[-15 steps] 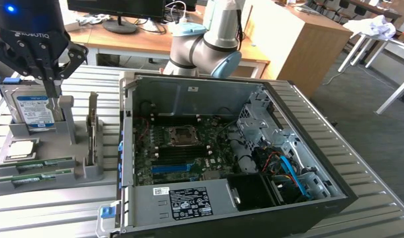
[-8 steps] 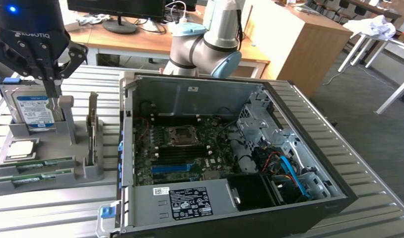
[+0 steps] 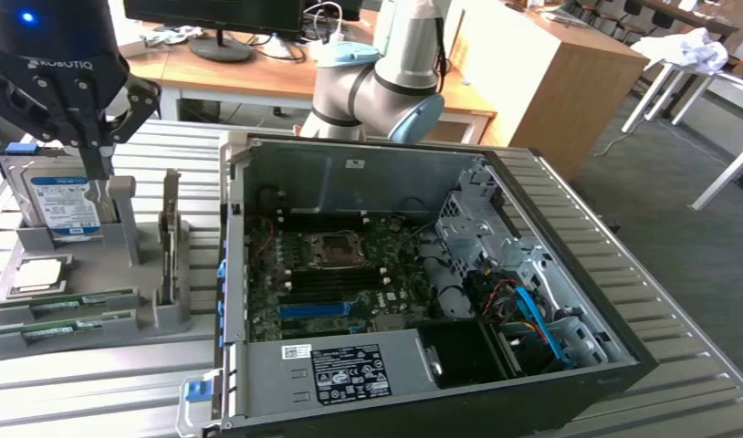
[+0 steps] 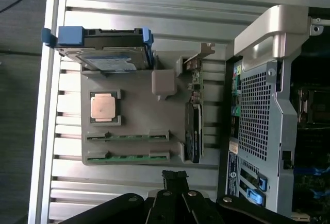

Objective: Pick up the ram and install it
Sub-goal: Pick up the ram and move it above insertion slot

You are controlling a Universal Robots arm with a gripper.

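Two green ram sticks (image 3: 69, 303) lie edge-up in slots at the front of a grey holder tray (image 3: 128, 315); the wrist view shows the same ram sticks (image 4: 128, 137) side by side. My gripper (image 3: 98, 172) hangs above the back of the tray, near the hard drive, with its fingers shut and nothing between them. In the wrist view the gripper's (image 4: 175, 175) tips sit just off the tray's edge, beside the ram slots. The open computer case (image 3: 506, 182), with its motherboard (image 3: 335, 274) exposed, lies to the exterior view's right of the tray.
The tray also carries a silver hard drive (image 3: 65, 196) with a blue-white label, a square processor chip (image 3: 40, 276) and an upright expansion card (image 3: 171, 242). Everything rests on a slatted metal table (image 3: 688, 383). The arm's base (image 3: 371, 91) stands behind the case.
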